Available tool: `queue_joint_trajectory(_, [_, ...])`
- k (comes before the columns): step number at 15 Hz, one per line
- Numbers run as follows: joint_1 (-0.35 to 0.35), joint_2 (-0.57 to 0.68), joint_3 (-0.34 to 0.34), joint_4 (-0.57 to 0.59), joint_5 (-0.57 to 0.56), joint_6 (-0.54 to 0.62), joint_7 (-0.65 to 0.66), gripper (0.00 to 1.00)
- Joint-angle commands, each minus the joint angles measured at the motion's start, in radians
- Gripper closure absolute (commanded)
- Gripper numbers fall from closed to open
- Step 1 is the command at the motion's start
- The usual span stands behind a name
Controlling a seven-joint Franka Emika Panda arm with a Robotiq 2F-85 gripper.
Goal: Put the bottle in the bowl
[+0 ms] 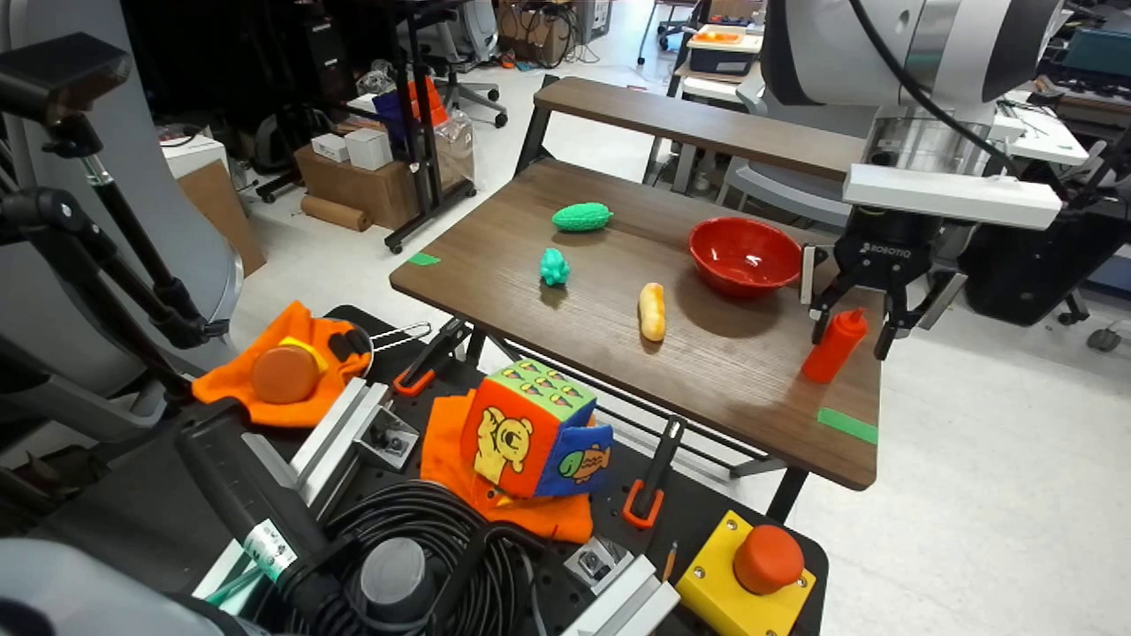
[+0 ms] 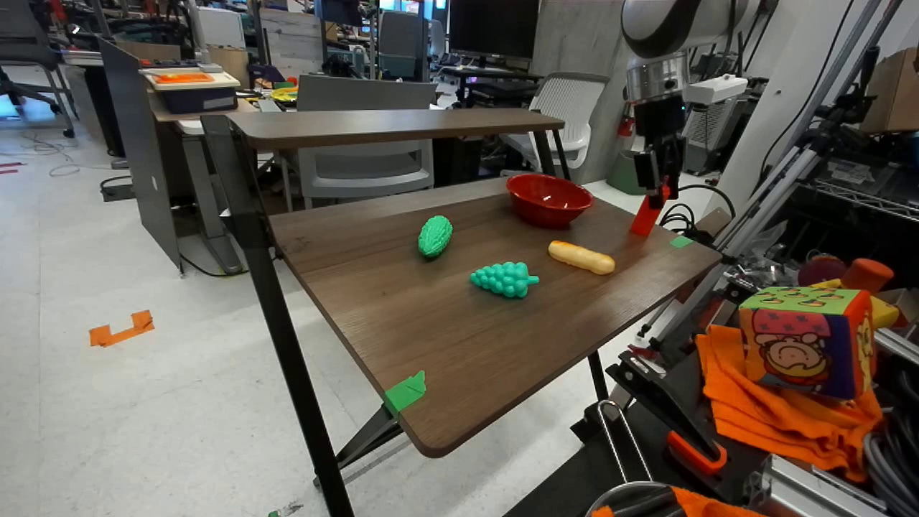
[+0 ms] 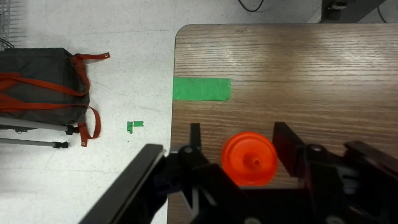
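The small red-orange bottle [image 1: 829, 352] stands on the table near a table edge; it also shows in an exterior view [image 2: 645, 219]. In the wrist view the bottle [image 3: 249, 158] is seen from above, nozzle toward the camera. My gripper [image 1: 852, 339] points down over the bottle and is open, with a finger on each side of its upper part. In the wrist view my gripper [image 3: 237, 140] shows a gap left of the bottle; the right finger is close to or touching it. The glossy red bowl [image 1: 745, 256] stands upright in both exterior views [image 2: 549, 201], out of the wrist view.
A yellow-orange oblong toy [image 1: 652, 312] lies on the table between the bowl and the front edge. A green bumpy toy [image 1: 581, 217] and a teal grape-like toy [image 1: 554, 267] lie farther off. A raised shelf [image 1: 689, 124] runs along the back.
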Motion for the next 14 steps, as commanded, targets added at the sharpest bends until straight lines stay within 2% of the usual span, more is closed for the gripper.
queue_joint_trajectory(1, [0.008,0.019,0.000,0.043,-0.048,-0.019,-0.012,0.70])
queue_joint_trajectory(3, [0.018,-0.007,0.004,0.025,-0.077,0.007,-0.020,0.85])
queue_joint_trajectory(4, [0.042,-0.034,-0.004,0.000,-0.107,0.034,0.005,0.88])
queue_joint_trajectory(7, [0.084,-0.170,0.015,-0.089,-0.147,0.123,0.017,0.88])
queue_joint_trajectory(9, [0.089,-0.242,0.044,-0.105,-0.110,0.149,0.002,0.88])
queue_joint_trajectory(11, [0.110,-0.314,0.074,-0.094,-0.079,0.103,0.000,0.88])
queue_joint_trajectory(14, [0.138,-0.333,0.105,-0.050,-0.068,0.039,0.003,0.88])
